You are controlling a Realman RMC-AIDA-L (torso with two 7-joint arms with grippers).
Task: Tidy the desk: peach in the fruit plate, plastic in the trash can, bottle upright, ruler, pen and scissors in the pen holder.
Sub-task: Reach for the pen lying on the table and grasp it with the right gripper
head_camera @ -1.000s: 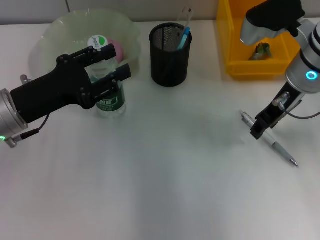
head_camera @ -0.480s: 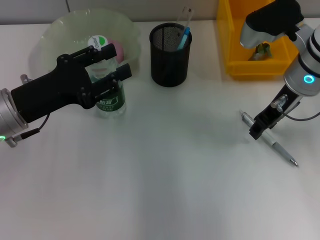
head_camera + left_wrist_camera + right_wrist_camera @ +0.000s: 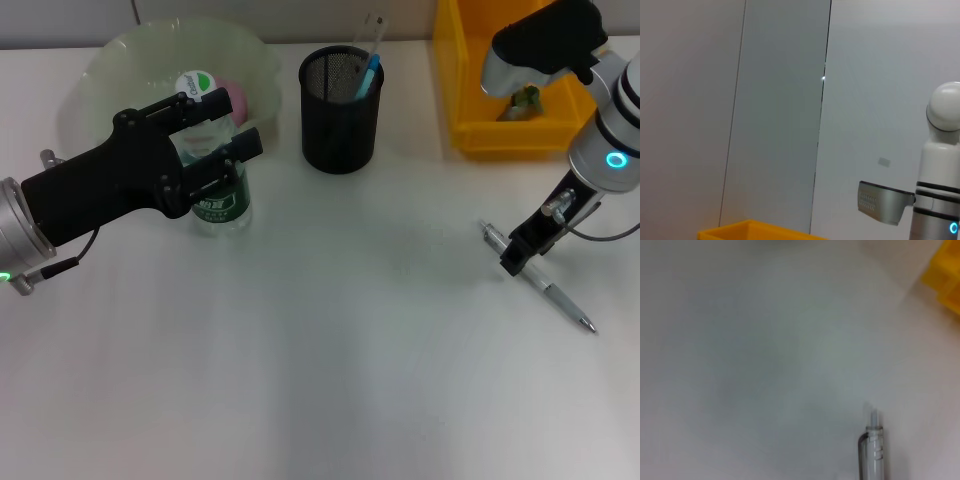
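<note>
So the bottle (image 3: 218, 190) is a small clear plastic one with a green label and a white-and-green cap, standing upright in the upper left of the head view, right in front of the pale green fruit plate (image 3: 120, 60). The left gripper (image 3: 222, 140) has its two black fingers part open in the air above the bottle, not gripping it. Inside the plate there's one pinkish peach (image 3: 238, 98) peeking out behind the bottle. One black mesh pen holder (image 3: 341, 112) sits at top center with a blue-capped item and a clear ruler sticking out. One silver pen (image 3: 545, 284) lies flat at the right, angled diagonally. The right gripper (image 3: 518, 254) is down at the pen's upper end, but can't tell how wide its fingers are. One yellow trash can (image 3: 470, 90) sits upper right with something greenish inside.
</note>
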